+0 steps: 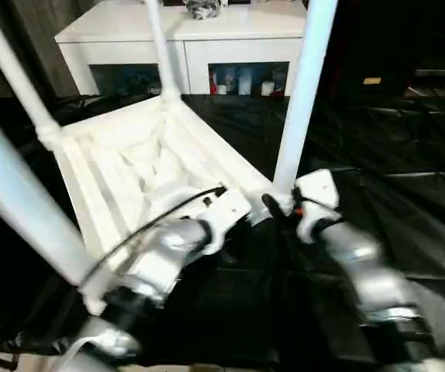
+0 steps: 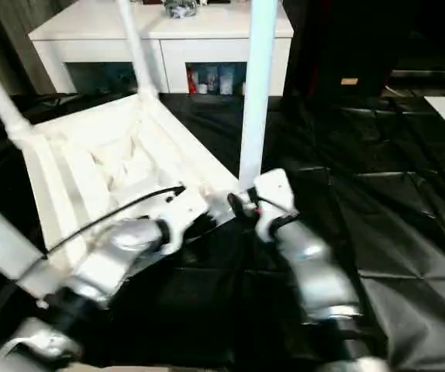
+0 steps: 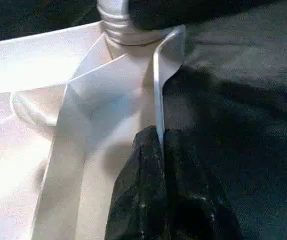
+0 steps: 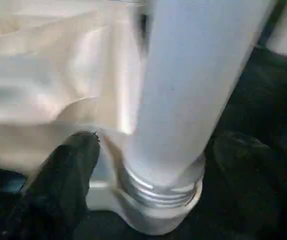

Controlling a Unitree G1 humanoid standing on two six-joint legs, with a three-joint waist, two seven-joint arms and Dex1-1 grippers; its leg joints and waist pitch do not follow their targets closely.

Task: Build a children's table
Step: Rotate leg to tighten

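Note:
The white tabletop lies upside down on black sheeting, ribbed underside up. Several white tube legs stand in its corner sockets. The nearest right leg rises from the corner between my arms. My left gripper is shut on the tabletop's thin rim, just short of that corner. My right gripper straddles the base of the same leg, its fingers standing open on either side with a gap to the tube. Silver threads show where the leg meets the socket.
A white cabinet with glass-fronted shelves stands behind the table. Crinkled black sheeting covers the surface to the right. A thick leg crosses close in front of me on the left, and another rises behind it.

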